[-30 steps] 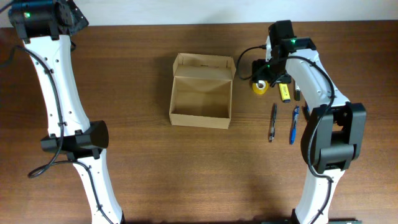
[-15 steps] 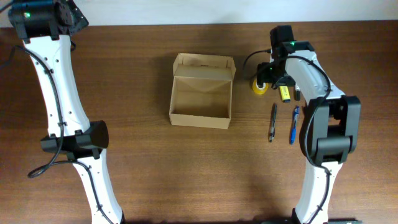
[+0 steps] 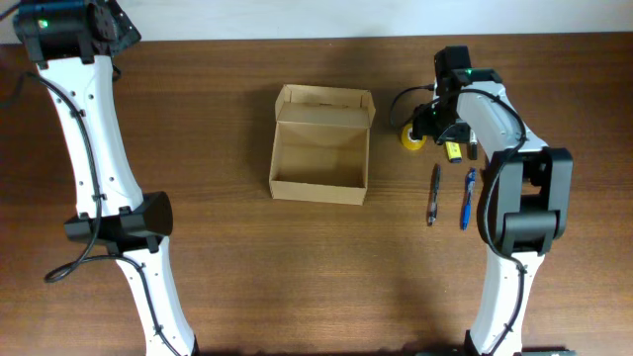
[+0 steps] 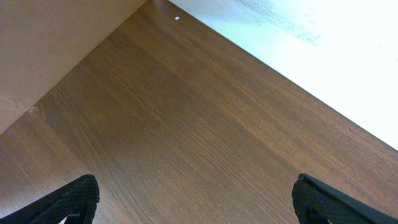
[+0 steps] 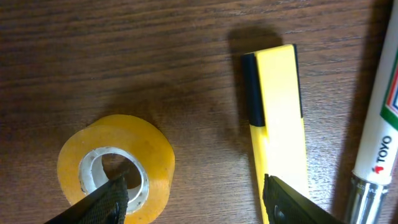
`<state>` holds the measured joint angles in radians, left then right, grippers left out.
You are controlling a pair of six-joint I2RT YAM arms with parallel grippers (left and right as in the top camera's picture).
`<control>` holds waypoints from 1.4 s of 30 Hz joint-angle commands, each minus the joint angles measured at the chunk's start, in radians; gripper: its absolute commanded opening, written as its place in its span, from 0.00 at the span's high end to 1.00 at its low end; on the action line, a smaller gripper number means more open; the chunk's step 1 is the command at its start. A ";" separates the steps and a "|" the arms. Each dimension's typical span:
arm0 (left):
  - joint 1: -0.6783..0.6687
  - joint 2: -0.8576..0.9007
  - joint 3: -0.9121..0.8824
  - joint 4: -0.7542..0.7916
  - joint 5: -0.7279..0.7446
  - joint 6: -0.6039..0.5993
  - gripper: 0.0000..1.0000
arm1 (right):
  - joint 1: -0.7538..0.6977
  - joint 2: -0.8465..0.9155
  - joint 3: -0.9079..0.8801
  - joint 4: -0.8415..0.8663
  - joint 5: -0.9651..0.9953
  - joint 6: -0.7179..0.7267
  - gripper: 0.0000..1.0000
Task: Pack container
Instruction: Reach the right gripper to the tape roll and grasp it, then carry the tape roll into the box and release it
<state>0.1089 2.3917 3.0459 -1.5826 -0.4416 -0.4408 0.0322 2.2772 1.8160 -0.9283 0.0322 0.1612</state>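
Tan cardboard container, flap lid up, empty, left and right jaws released.

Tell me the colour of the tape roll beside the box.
The round tape roll is amber-yellow, white core; clearest in right wrist view.

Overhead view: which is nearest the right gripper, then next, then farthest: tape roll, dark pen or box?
1. The tape roll, right at the right gripper.
2. The dark pen, just below it in the picture.
3. The box, far off toward the table's middle.
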 commanded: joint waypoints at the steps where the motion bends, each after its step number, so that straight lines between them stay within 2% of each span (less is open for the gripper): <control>1: 0.002 -0.034 -0.005 -0.001 0.000 0.009 0.00 | 0.000 0.018 0.020 -0.001 -0.014 0.013 0.31; 19: 0.003 -0.034 -0.005 -0.001 0.000 0.009 0.00 | 0.001 0.087 0.019 0.002 -0.051 0.021 0.40; 25: 0.003 -0.034 -0.005 -0.001 0.000 0.009 0.00 | 0.001 0.091 0.019 0.003 -0.051 0.024 0.92; 26: 0.003 -0.034 -0.005 -0.001 0.000 0.009 0.00 | 0.001 0.091 0.020 0.002 -0.051 0.024 0.96; 34: 0.003 -0.034 -0.005 -0.001 0.000 0.009 0.00 | 0.001 0.066 0.105 -0.098 -0.056 0.024 0.96; 38: 0.003 -0.034 -0.005 -0.001 0.000 0.009 0.00 | 0.001 0.018 0.248 -0.193 -0.076 0.023 0.96; 42: 0.003 -0.034 -0.005 -0.002 0.000 0.009 0.00 | 0.016 -0.018 0.463 -0.324 -0.133 -0.014 0.96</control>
<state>0.1089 2.3917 3.0459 -1.5829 -0.4412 -0.4408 0.0338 2.3329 2.1509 -1.2217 -0.0452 0.1761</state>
